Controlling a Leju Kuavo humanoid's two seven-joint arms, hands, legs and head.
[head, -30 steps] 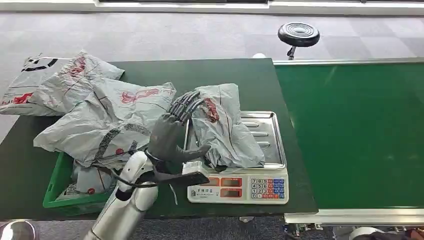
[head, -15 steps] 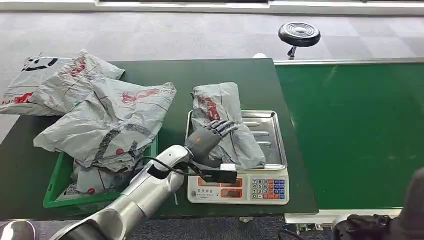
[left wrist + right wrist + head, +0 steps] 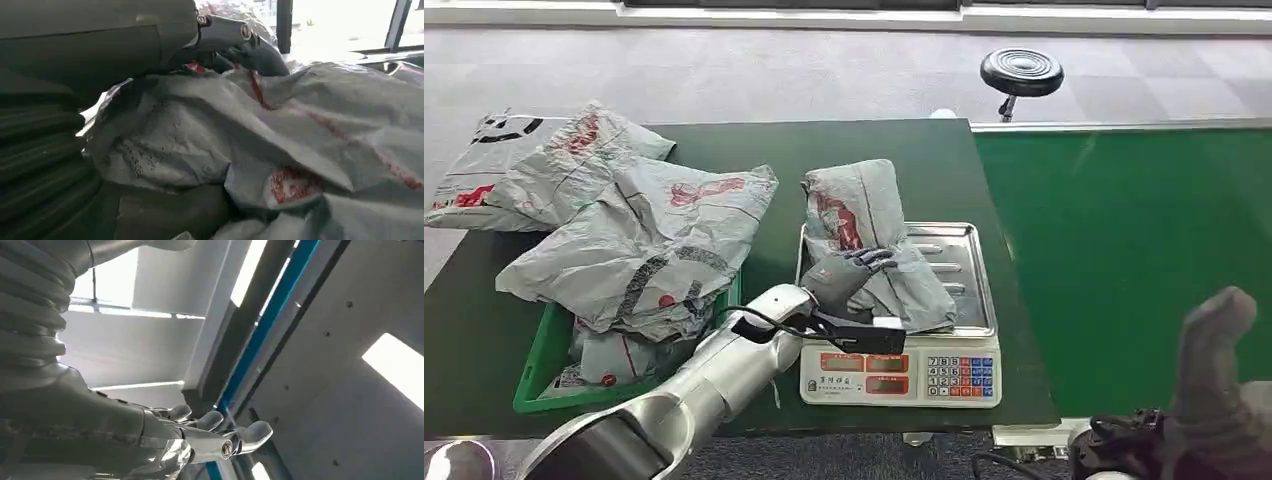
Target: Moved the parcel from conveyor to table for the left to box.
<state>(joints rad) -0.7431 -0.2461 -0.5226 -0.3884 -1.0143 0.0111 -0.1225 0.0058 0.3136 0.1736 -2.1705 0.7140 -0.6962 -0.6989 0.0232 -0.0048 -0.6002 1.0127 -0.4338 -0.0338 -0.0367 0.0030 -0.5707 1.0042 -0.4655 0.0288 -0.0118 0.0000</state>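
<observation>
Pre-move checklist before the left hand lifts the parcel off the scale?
1. Parcel lies on the scale tray, its far end hanging over the table: ok.
2. Left robot hand rests on the parcel: ok.
3. Fingers fully closed around the parcel: not ok.
4. Green crate piled high with bags, little room left: not ok.
5. Right robot hand holds nothing, away from the scale: ok.

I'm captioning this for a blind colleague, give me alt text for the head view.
The robot's left hand rests on a grey parcel lying on a scale on a green table. More grey parcels are heaped over a green crate; the conveyor is alongside.
</observation>
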